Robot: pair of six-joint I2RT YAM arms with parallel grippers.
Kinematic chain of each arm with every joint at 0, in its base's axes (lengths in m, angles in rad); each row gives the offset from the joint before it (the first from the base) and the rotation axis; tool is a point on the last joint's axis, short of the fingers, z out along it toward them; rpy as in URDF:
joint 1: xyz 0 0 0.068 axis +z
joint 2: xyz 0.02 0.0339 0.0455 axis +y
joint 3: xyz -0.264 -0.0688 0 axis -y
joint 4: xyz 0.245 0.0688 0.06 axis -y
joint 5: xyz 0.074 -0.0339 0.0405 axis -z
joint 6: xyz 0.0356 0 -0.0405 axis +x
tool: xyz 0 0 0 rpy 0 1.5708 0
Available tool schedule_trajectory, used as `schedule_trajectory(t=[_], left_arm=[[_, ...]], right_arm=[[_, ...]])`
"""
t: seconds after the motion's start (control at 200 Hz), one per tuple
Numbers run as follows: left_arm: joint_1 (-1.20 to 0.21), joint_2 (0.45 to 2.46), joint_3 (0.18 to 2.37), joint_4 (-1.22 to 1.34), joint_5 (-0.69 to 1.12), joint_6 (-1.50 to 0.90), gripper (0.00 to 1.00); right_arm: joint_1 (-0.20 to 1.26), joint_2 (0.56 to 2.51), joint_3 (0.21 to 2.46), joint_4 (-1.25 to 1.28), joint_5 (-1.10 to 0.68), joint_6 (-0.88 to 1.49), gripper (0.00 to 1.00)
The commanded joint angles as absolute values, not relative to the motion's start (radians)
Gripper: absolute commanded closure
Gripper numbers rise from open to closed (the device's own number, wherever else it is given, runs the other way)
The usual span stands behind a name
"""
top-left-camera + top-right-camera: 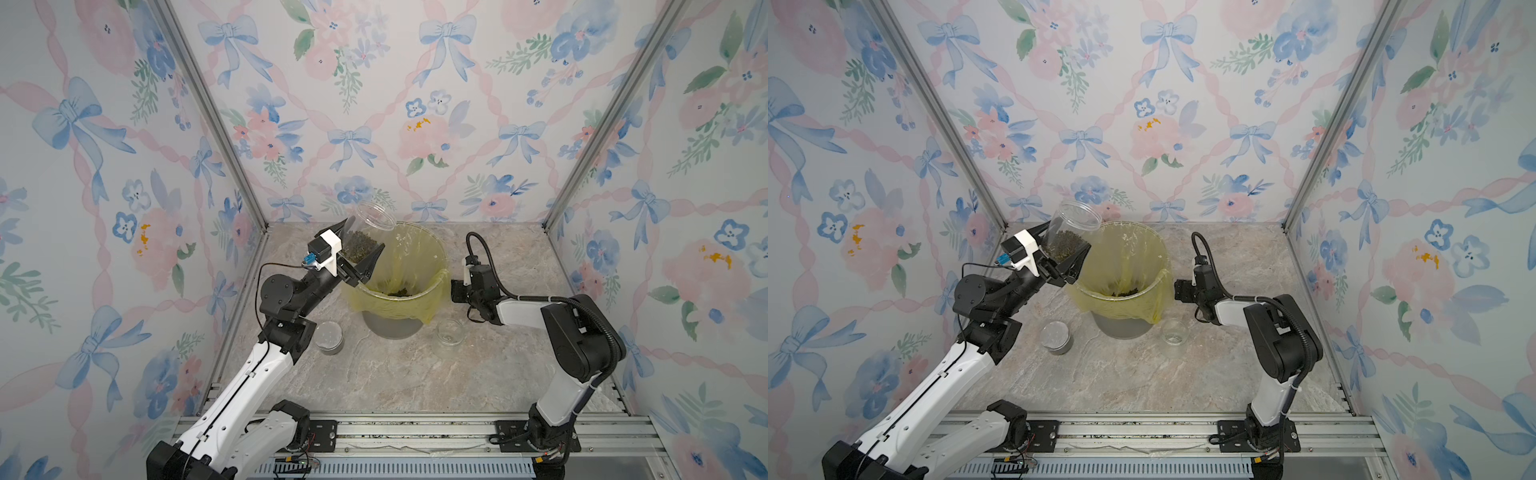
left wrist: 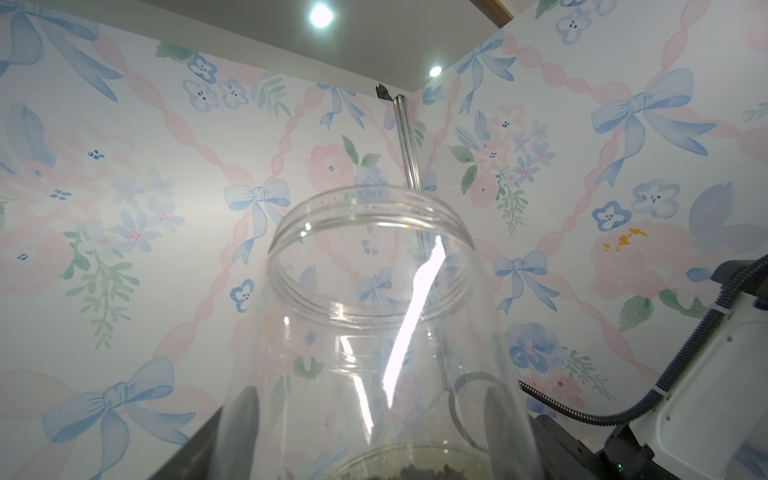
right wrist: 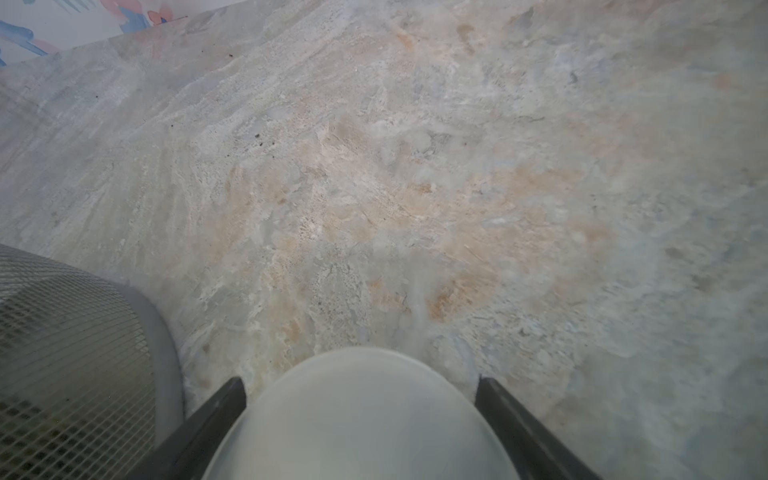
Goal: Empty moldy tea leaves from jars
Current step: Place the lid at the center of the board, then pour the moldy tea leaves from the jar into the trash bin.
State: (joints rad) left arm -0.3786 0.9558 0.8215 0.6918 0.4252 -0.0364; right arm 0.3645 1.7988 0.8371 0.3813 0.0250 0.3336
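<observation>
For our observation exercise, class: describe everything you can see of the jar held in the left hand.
The jar is clear and plastic-looking, with a threaded open mouth and no lid. It is raised at the bin's left side, tilted, mouth uppermost. Tea leaves lie heaped in its low end. The left hand clamps it near the base, a finger on each side.

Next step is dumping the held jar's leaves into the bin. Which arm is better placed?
Left. The left gripper grips the jar, tea leaves inside, close by the bin. The right gripper straddles a pale lid beside the bin.
</observation>
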Motion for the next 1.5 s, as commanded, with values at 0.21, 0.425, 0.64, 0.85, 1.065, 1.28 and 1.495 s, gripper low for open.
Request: schedule_trajectory(t=[0.21, 0.425, 0.64, 0.85, 1.065, 1.28, 1.495], left_arm=[[-0.382, 0.943, 0.811, 0.713, 0.413, -0.015, 0.64], [-0.382, 0.947, 0.811, 0.71, 0.41, -0.012, 0.64], [-0.382, 0.958, 0.819, 0.709, 0.415, -0.021, 0.64], [-0.383, 0.997, 0.858, 0.709, 0.42, -0.035, 0.64], [-0.383, 1.072, 0.926, 0.709, 0.429, -0.047, 0.64], [-0.386, 1.149, 1.001, 0.703, 0.442, -0.048, 0.64], [-0.387, 1.222, 1.083, 0.702, 0.476, -0.068, 0.63]], right_arm=[[0.376, 1.815, 0.876, 0.427, 0.049, 0.345, 0.0], [0.355, 1.759, 0.879, 0.39, 0.022, 0.345, 0.02], [0.286, 1.597, 0.884, 0.278, -0.007, 0.371, 0.02], [0.219, 1.396, 0.926, 0.115, -0.117, 0.426, 0.03], [0.184, 1.188, 1.007, 0.029, -0.247, 0.511, 0.03], [0.196, 1.153, 1.2, -0.016, -0.389, 0.674, 0.03], [0.303, 1.163, 1.32, 0.09, -0.463, 0.765, 0.03]])
